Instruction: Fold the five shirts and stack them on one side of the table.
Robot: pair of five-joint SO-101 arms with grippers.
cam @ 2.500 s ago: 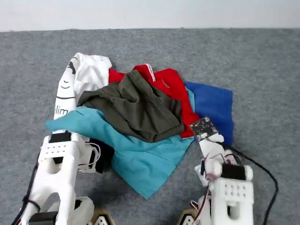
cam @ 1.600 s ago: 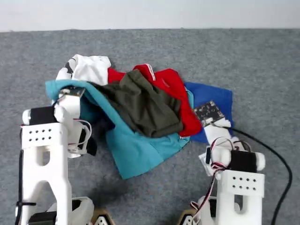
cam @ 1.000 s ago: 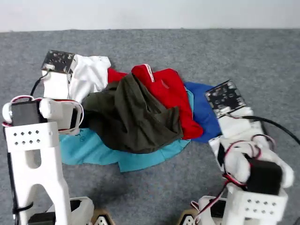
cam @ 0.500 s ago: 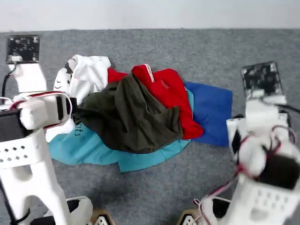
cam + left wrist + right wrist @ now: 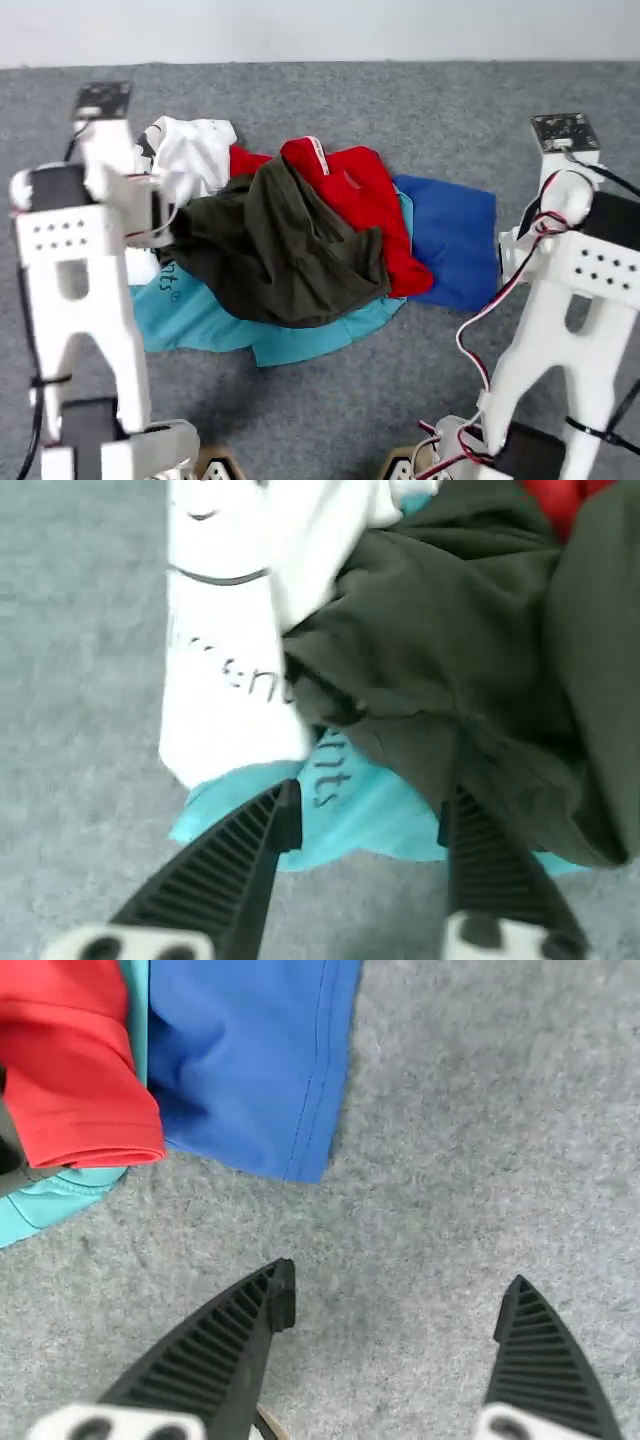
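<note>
1. Table (image 5: 330, 110): grey, felt-like top that carries everything listed below.
2. Left arm (image 5: 75, 260): white, standing at the near left and raised beside the left edge of the shirt heap.
3. Right arm (image 5: 570, 290): white, standing at the near right, to the right of the heap.
4. Olive shirt (image 5: 290, 250): crumpled on top of the heap at mid-table, overlapping all the others but the blue.
5. Teal shirt (image 5: 200, 320): lowest layer, spread flat, showing along the near and left edges of the heap.
6. Red shirt (image 5: 360, 190): far side of the heap, partly under the olive shirt, with its right sleeve lying over the blue one.
7. Blue shirt (image 5: 450, 240): flat at the right end of the heap.
8. White shirt (image 5: 195, 155): printed, at the far left, with one edge tucked under the olive shirt.
9. Left gripper (image 5: 370, 805): jaws spread and holding nothing, above the teal hem where the white and olive shirts meet.
10. Right gripper (image 5: 400, 1285): jaws spread wide and holding nothing, over bare table just near the blue shirt's corner.

All five shirts are unfolded, in one loose heap.
</note>
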